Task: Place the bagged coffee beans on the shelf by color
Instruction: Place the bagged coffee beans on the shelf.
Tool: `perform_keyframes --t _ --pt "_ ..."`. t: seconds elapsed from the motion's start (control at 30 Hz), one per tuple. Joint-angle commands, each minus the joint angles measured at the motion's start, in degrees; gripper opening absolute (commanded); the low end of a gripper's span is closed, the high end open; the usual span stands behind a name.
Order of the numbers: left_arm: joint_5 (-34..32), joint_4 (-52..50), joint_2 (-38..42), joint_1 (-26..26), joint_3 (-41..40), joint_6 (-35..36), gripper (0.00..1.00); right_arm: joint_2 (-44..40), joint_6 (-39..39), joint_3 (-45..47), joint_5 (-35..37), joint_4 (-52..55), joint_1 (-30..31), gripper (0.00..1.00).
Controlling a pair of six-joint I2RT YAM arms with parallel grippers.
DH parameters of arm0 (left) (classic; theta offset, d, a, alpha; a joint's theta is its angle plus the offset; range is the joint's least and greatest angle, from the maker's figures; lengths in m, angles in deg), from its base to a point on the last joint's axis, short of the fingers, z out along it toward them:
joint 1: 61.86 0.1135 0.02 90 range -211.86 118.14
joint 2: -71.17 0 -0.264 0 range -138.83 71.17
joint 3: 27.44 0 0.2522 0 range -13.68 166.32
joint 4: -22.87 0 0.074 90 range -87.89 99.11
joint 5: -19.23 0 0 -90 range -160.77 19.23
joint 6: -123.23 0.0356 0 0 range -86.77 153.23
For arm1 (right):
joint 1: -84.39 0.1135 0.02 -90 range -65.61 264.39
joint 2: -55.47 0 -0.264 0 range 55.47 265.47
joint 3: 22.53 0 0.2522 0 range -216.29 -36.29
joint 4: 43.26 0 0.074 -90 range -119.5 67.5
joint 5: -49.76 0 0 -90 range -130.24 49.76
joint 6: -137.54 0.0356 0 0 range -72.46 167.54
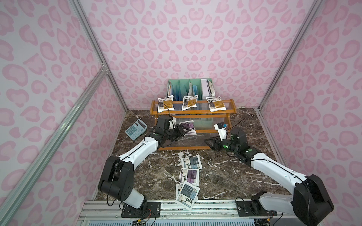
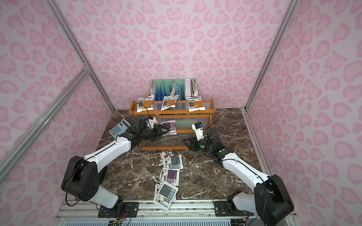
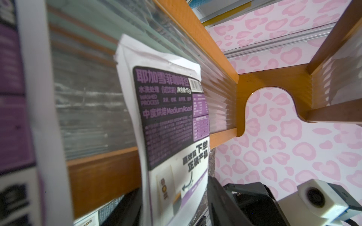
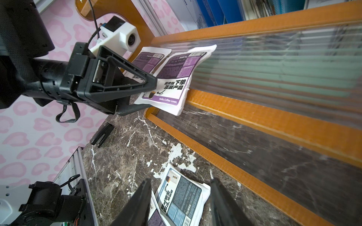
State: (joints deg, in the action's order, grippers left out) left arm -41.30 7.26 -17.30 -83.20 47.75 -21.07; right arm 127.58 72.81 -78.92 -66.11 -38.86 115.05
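1. The shelf (image 1: 195, 113) stands at 12 o'clock on the marble table (image 1: 225, 176), with the mint-green file rack (image 1: 184, 88) just behind it.
2. Its top tier carries three yellow-orange pouches (image 1: 189, 102) in a row, labels up.
3. The left gripper (image 4: 150, 95) reaches in from 8 o'clock to the left part of the middle tier. Its jaws are part open at the near edge of a purple pouch (image 4: 174, 72).
4. That pouch rests its far end on the ribbed panel, and its near corner overhangs the front rail. A second purple pouch (image 4: 147, 60) lies just beside it, towards 9 o'clock.
5. The right gripper (image 1: 209, 144) hovers by the right end of the lowest tier, jaws apart with nothing between them.
6. Towards 6 o'clock, loose on the table, lie a grey-blue pouch (image 1: 191, 162) and a third purple pouch (image 1: 189, 175). Nearer the front edge, a tilted grey-blue pouch (image 1: 187, 195) lies on top of a white pouch (image 1: 177, 190).
7. A light-blue calculator (image 1: 136, 129) lies at 10 o'clock, beside the shelf.
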Motion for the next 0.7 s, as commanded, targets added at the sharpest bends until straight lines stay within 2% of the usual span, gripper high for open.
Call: perform_keyframes --t 0.0,0.3,0.67 --pt "-0.9 2.8 1.6 0.0 0.6 0.5 0.55 -0.2 -0.8 0.2 -0.9 -1.8 0.3 0.54" --pt "-2.5 -4.9 5.1 -0.1 0.4 3.8 0.64 -0.6 -1.9 0.1 -1.3 -0.4 1.0 0.65" --pt "-5.9 -12.8 10.8 -0.1 -0.9 8.1 0.66 -1.5 -4.1 0.0 -1.0 3.2 1.1 0.66"
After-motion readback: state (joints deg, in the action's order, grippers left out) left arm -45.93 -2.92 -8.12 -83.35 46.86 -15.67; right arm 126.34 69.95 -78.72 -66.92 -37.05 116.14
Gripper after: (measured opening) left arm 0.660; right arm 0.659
